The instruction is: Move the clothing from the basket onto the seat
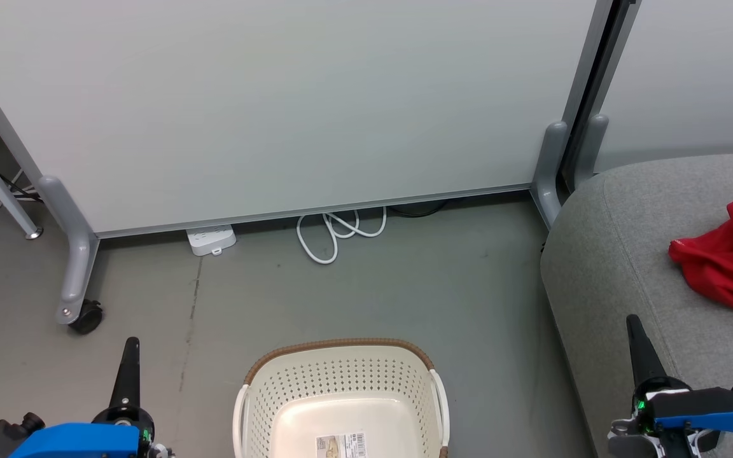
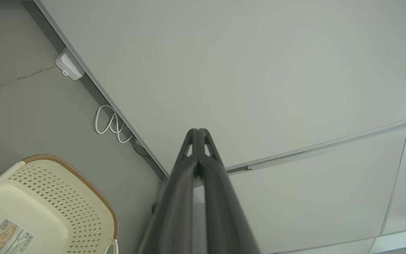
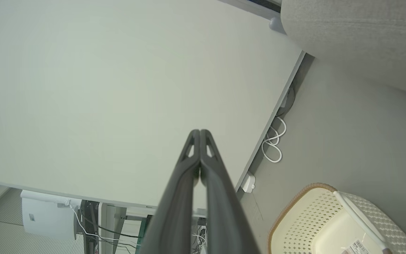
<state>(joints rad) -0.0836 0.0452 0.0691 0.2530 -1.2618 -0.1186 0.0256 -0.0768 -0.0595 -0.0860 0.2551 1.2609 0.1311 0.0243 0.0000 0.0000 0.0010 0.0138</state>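
- Standing by, I see both pincers pressed together and holding nothing. The left gripper (image 1: 130,356) hangs over the floor beside the basket (image 1: 341,375), and the right gripper (image 1: 635,331) hangs over the front of the seat (image 1: 608,254).
- The basket's bottom is bare where I can see it, with its paper label showing. Its near end is cut off from sight, so calling the job finished could mean a missed garment there.
- The clothing (image 1: 732,261) lies as a red heap on the seat and runs out of sight at the right. I cannot tell whether it is one garment or two.
- A careless sweep of the right arm across the cushion could, I'd judge, catch the heap and drag it toward the rounded edge.
- Rolling forward risks snagging the white cable (image 1: 335,232) looped on the floor under the partition (image 1: 277,95).
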